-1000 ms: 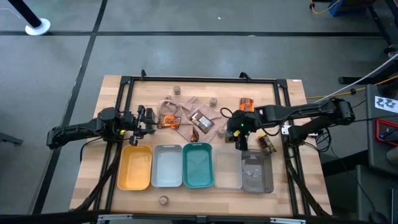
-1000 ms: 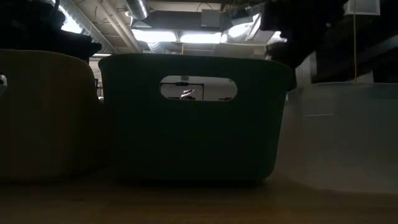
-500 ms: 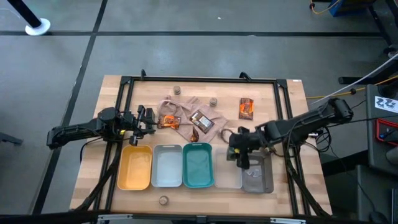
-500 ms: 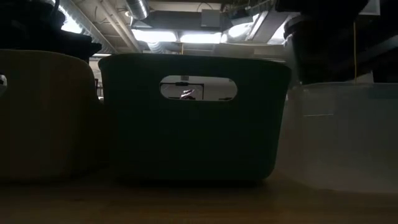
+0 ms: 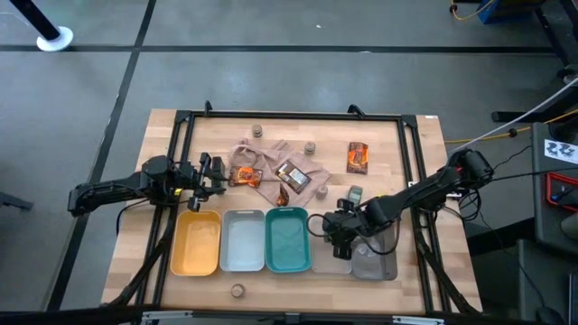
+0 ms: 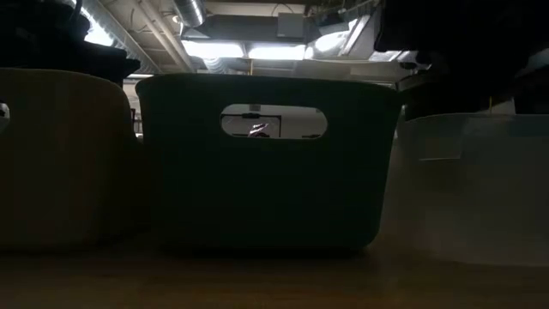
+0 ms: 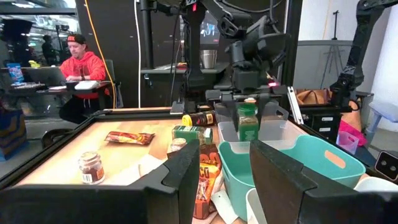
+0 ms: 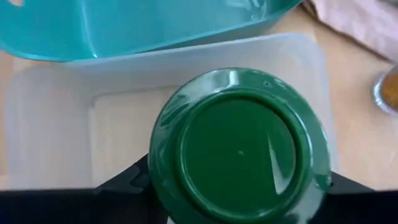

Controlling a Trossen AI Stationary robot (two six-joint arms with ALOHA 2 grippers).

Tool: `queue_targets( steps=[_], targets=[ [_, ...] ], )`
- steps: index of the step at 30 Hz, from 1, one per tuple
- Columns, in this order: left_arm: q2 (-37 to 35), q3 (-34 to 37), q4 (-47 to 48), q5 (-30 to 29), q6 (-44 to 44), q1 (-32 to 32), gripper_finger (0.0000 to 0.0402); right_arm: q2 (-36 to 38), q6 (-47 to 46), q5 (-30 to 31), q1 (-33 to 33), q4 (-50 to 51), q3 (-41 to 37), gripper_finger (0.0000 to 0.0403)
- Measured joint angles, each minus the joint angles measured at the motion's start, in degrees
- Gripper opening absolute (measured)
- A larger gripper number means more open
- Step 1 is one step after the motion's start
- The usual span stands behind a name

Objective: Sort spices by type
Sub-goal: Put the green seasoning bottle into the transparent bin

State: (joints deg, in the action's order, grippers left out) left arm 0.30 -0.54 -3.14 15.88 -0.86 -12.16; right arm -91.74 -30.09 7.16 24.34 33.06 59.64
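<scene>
My right gripper [image 5: 341, 235] hangs over the clear tray [image 5: 327, 262], shut on a small jar with a green lid [image 8: 239, 146]. The left wrist view shows that jar [image 7: 247, 122] upright above the tray. My left gripper [image 5: 213, 176] waits open near the table's left side, level, with nothing between its fingers. Orange-brown packets [image 5: 244, 174] [image 5: 293, 174] lie on the beige-pink cloth [image 5: 269, 162], and another packet [image 5: 358, 155] lies on the wood. Small jars [image 5: 258, 131] [image 5: 310, 146] stand at the back. One jar [image 5: 354, 193] lies on its side near my right arm. My right gripper pinches the green-lidded jar between its two fingers, which sit on opposite sides of the jar's body [image 7: 247, 129] just under the lid. The fingers [image 8: 127, 186] come from above, slanting down. The jar is upright and lifted clear, over the clear tray's opening.
Yellow [image 5: 197, 244], pale grey [image 5: 242, 240], teal [image 5: 287, 238], clear and dark grey [image 5: 374, 257] trays stand in a row along the near side. A lone jar [image 5: 237, 291] stands near the front edge. A black frame [image 5: 298, 116] rims the table. A person sits beyond it [image 7: 78, 68].
My right gripper has carried the green-lidded jar from beside the cloth toward the table's near edge and downward, and now hangs over the clear tray. It has turned a little on the way. The jar has stayed in its hold.
</scene>
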Motion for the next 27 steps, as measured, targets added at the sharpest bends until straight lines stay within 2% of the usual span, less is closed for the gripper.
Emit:
queue_targets(
  steps=[5, 12, 17, 23, 27],
  targets=[
    [0.0, 0.0, 0.0, 0.0, 0.0, 0.0, 0.0131, 0.0, 3.8, 3.2, 0.0, 0.0, 0.0, 0.0202],
    [0.0, 0.0, 0.0, 0.0, 1.0, 0.0, 0.0131, 0.0, 5.3, 3.8, 0.0, -0.3, -0.9, 0.0204],
    [0.0, 0.0, 0.0, 0.0, 2.0, 0.0, 0.0131, 0.0, 5.1, 3.5, 0.0, -2.3, -3.7, 0.0225],
    [0.0, 0.0, 0.0, 0.0, 0.8, 0.0, 0.0131, 0.0, 5.0, 3.8, 0.0, -3.3, -4.5, 0.0214],
    [0.0, 0.0, 0.0, 0.0, 0.8, 0.0, 0.0131, 0.0, 4.9, 3.8, 0.0, -3.3, -4.5, 0.0223]
  ],
)
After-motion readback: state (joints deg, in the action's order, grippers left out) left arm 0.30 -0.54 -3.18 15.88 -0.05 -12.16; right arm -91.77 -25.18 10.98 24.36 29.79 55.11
